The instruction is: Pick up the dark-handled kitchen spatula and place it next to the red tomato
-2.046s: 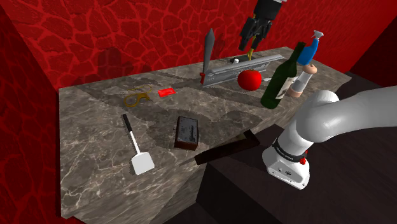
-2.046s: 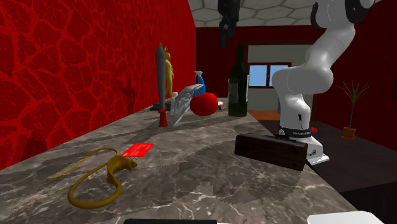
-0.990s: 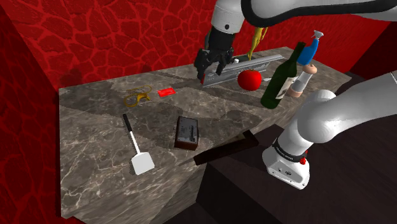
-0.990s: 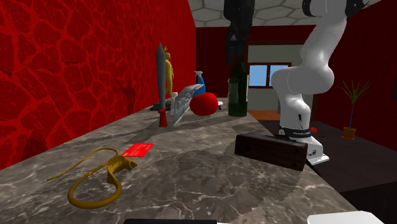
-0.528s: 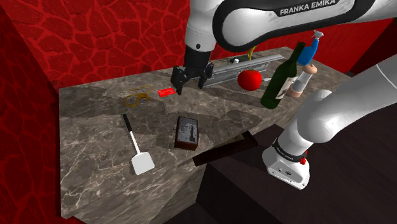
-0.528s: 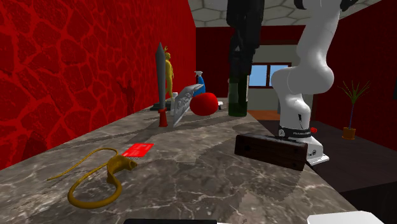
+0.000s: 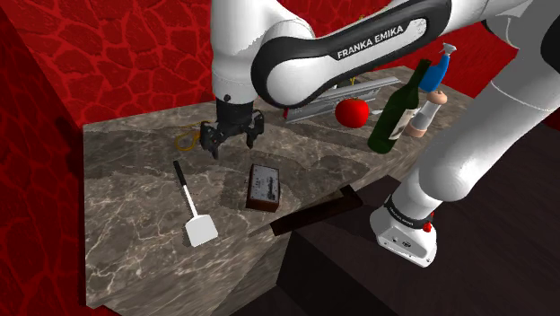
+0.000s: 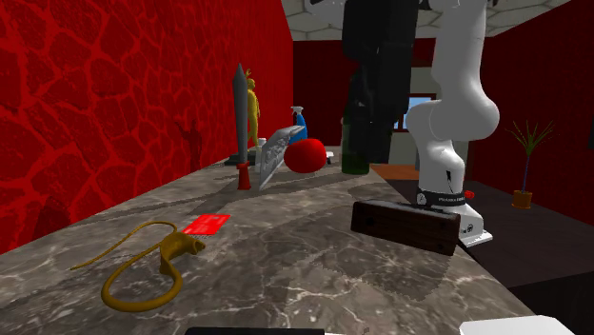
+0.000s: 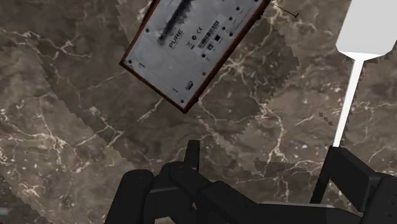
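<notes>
— What is seen on the marble counter (image 7: 126,233)?
— The white arm (image 7: 238,36) is stretched across it, and a dark green bottle (image 7: 395,112) is stood upright toward the shoulder view's right.
— And how is the gripper (image 7: 233,142) held?
— It is hung over the counter with the two fingers kept apart (nothing is clasped between them). A brown box (image 7: 263,187) is laid near it.
— Where is the spatula (image 7: 189,205) found?
— It is laid flat on the counter, at the shoulder view's left of the box, black handle toward the wall, white blade toward the near edge. The red tomato (image 7: 353,111) is placed well apart from it, beside the bottle.
</notes>
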